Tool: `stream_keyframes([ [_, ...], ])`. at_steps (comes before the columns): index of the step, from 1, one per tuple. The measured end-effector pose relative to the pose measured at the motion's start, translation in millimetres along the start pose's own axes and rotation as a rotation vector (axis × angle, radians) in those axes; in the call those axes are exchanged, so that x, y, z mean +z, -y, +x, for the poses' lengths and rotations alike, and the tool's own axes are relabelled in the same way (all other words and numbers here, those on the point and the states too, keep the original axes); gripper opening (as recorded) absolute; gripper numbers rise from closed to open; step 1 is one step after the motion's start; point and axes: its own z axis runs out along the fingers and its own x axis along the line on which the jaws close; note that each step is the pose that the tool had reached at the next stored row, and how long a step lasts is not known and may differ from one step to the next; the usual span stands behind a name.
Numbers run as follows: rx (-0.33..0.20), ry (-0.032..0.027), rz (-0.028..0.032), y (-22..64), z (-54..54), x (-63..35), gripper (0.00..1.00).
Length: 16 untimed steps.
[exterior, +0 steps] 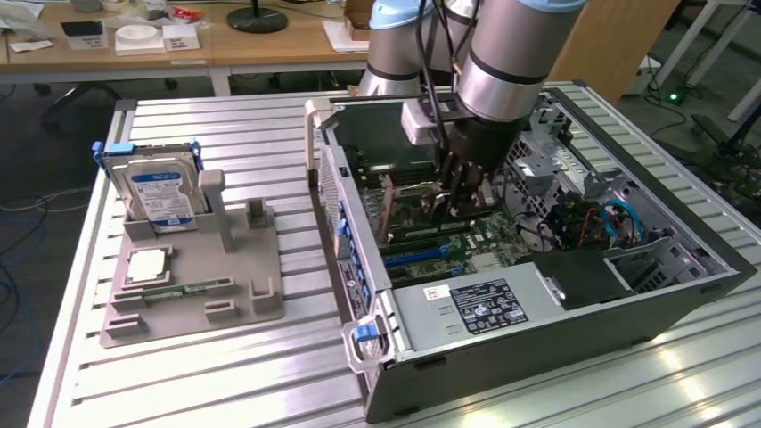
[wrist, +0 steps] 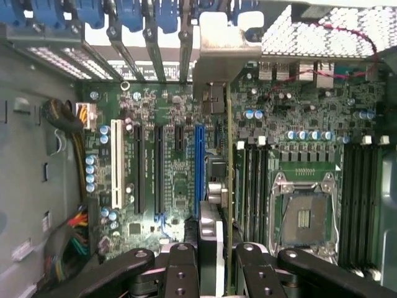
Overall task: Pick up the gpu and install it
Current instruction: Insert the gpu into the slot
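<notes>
Case (exterior: 523,357) on tabletop (exterior: 238,374), exterior view's right. Parts tray (exterior: 244,308) to its left, hard drive (exterior: 160,192) upright at tray's far end. gpu (wrist: 211,239) inside case, over motherboard (wrist: 161,105), between the jaws.

Set high and well back for the exterior view, looking down at a slant across the slatted table (exterior: 238,374) and into the open computer case (exterior: 690,285), taking in the arm (exterior: 511,62) reaching in and the desks (exterior: 238,45) behind. Mounted on the wrist for the other view, close in, facing the motherboard (wrist: 173,186) square-on past the gripper (wrist: 214,261) and the edge-on gpu (wrist: 209,242) between its fingers. Shared by both: the motherboard, its blue slot (wrist: 199,167), and the gripper.
</notes>
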Motion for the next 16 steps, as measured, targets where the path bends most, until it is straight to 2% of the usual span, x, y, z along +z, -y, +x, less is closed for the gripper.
stream_keyframes([
  [9, 0.0, 0.0, -0.0001, -5.5, 0.8, 7.3, 0.28],
  [12, 0.0, -0.0001, -0.0036, -5.6, 2.3, 10.0, 0.28],
  [16, 0.0, 0.0, -0.0052, -6.9, 2.9, 14.5, 0.28],
])
